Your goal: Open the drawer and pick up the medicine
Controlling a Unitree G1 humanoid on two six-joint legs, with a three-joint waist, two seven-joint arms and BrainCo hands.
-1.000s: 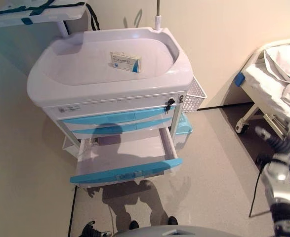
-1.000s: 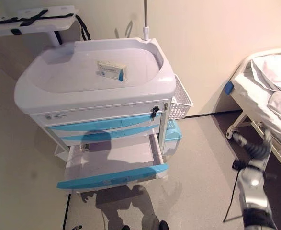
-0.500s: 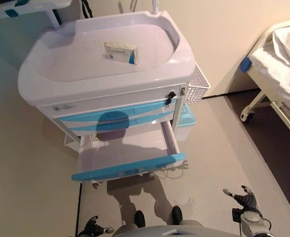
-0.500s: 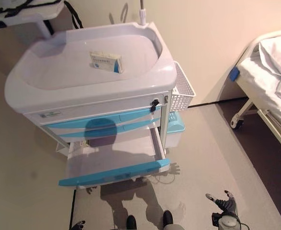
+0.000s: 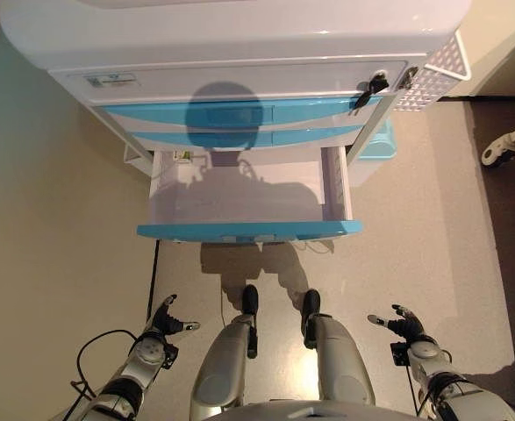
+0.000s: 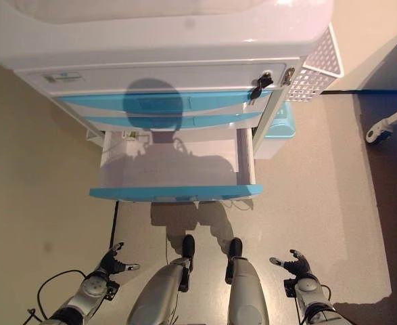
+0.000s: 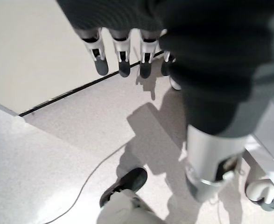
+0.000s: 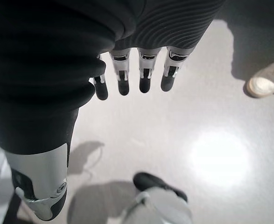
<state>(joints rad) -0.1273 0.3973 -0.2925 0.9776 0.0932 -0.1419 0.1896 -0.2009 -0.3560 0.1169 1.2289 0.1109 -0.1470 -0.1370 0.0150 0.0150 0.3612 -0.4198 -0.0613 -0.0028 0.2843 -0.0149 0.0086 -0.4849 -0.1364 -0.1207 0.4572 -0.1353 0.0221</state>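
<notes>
1. The white medical cart point(image 5: 239, 44) is filling the upper part of both eye views, with only its front rim and drawer stack showing; the cart's top surface is lying outside the views, so the medicine cannot be found in any view.
2. The bottom drawer point(image 5: 248, 197) is standing pulled out, its blue front point(image 5: 248, 230) facing the robot, and its pale floor is showing shadow and a small green-and-white item at the back left corner.
3. Two closed blue-fronted drawers point(image 5: 231, 114) are sitting above it, under a white panel with a key point(image 5: 368, 89) hanging in the lock at the right end.
4. A white mesh side basket point(image 5: 432, 74) is hanging on the cart's right side, and a light blue bin point(image 5: 375, 145) is sitting on the floor just below it.
5. A bed castor point(image 5: 494, 155) is showing on the floor at the far right.
6. The left robot hand point(image 5: 162, 320) is hanging low at the lower left, well apart from the drawer, released with fingers point(image 7: 122, 58) straight and grasping nothing.
7. The right robot hand point(image 5: 402, 323) is hanging low at the lower right, likewise released, fingers point(image 8: 144, 74) straight over bare floor.
8. A person's white shoe point(image 8: 265, 81) is showing in the right wrist view.
</notes>
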